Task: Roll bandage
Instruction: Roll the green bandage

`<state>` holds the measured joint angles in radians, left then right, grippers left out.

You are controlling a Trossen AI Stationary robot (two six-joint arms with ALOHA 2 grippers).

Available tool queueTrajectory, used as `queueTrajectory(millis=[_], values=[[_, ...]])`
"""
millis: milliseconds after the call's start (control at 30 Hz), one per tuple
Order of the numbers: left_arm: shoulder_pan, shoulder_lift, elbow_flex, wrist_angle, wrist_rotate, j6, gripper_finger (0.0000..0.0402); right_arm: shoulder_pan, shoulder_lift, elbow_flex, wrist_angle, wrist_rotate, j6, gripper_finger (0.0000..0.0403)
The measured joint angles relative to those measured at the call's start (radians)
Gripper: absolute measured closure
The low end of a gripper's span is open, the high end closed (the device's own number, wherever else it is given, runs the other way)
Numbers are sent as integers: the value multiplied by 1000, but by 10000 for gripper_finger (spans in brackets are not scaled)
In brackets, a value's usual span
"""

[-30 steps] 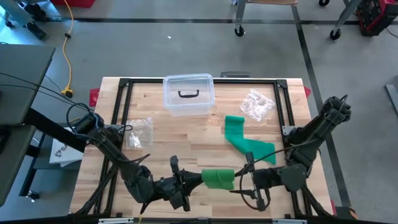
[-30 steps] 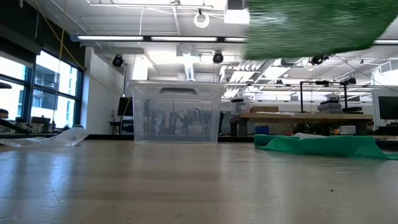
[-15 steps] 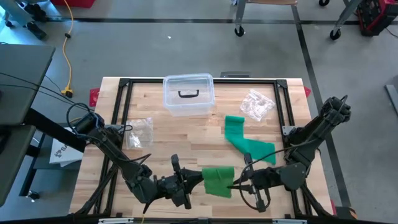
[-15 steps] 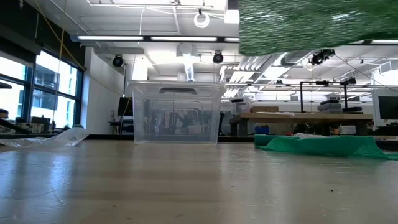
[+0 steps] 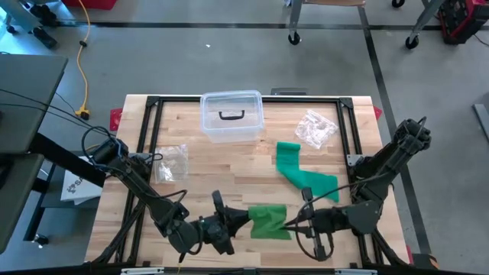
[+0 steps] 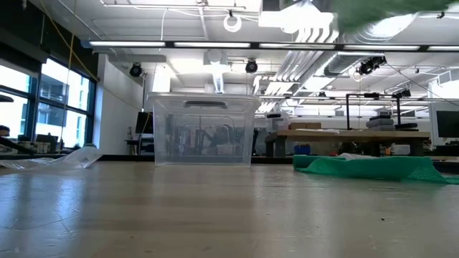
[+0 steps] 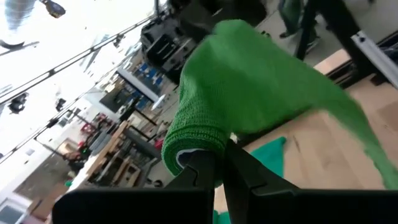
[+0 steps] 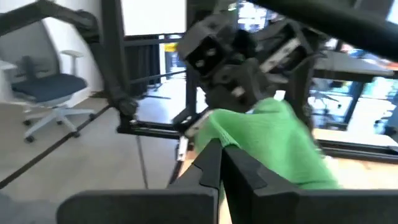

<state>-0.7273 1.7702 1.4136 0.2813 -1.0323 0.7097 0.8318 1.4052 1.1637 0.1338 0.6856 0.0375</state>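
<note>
A green bandage has a rolled part point(image 5: 267, 221) held in the air near the table's front edge. A separate teal strip lies on the wood toward the far right; the low view shows that strip point(image 6: 367, 166) flat on the table. My left gripper point(image 5: 244, 220) is shut on the roll's left end and my right gripper point(image 5: 289, 224) is shut on its right end. Both point level at each other. The low view shows the roll only as a green blur point(image 6: 387, 6) at the top edge. My left gripper has the roll's left end point(image 7: 190, 147). Its shut fingers point(image 7: 244, 169) come level from the table's left, along the roll, and their tips are hidden in the wound layers. The roll is clear of the table. My right gripper pinches the roll's right end point(image 8: 244, 132) between its two fingers point(image 8: 210, 163). It comes level from the table's right, along the roll. The tail hangs slack from the roll, clear of the table.
A clear lidded plastic box point(image 5: 231, 116) stands at the far middle. Crumpled plastic bags lie at the left point(image 5: 170, 163) and far right point(image 5: 315, 128). A black frame point(image 5: 150, 103) rims the table. Bare wood lies between the box and the roll.
My right gripper, open beside the roll one second ago, has shut on the roll's right end. The roll has turned a little between the two grippers. In the low view it has gone up almost out of the picture. The separate teal strip has stayed on the table.
</note>
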Motion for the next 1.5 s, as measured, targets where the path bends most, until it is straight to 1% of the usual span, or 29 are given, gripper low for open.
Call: queueTrajectory(millis=[167, 267, 367, 467, 533, 633, 733, 867, 967, 1033, 1133, 1300, 1400, 1500], values=[[-2, 0, 0, -36, 42, -15, 398, 13, -11, 0, 53, 65, -78, 402], [-2, 0, 0, -55, 43, -44, 398, 33, -38, 0, 79, 89, -119, 402], [-2, 0, 0, -54, 43, -46, 398, 60, -58, 0, 75, 129, -125, 402], [-2, 0, 0, -44, 10, -45, 398, 81, -60, 0, 72, 125, -124, 402], [-2, 0, 0, -43, -16, -45, 398, 87, -60, 0, 60, 83, -96, 403], [1, 0, 0, -21, -24, -28, 398, 76, -56, 0, 33, -3, -39, 403], [10, 0, 0, 17, -25, -25, 398, 57, -32, 0, 35, -81, -37, 403], [18, 0, 0, 21, -25, -14, 398, 24, 8, 0, 43, -227, -34, 403], [20, 0, 0, 23, -25, -16, 398, 12, 20, 0, 27, -278, -28, 403], [20, 0, 0, 29, -25, -16, 398, 11, 20, 0, 3, -275, -11, 403], [12, 0, -1, 72, -25, 14, 398, 12, 20, 0, -22, -235, -13, 403], [-9, 0, -1, 128, -17, 74, 398, 13, 20, 0, -42, -101, -26, 401], [-17, 0, -1, 138, 20, 85, 398, 13, 20, 0, -20, -51, -87, 381], [-19, 1, -1, 136, 37, 81, 398, 12, 20, 0, 33, -46, -150, 341]])
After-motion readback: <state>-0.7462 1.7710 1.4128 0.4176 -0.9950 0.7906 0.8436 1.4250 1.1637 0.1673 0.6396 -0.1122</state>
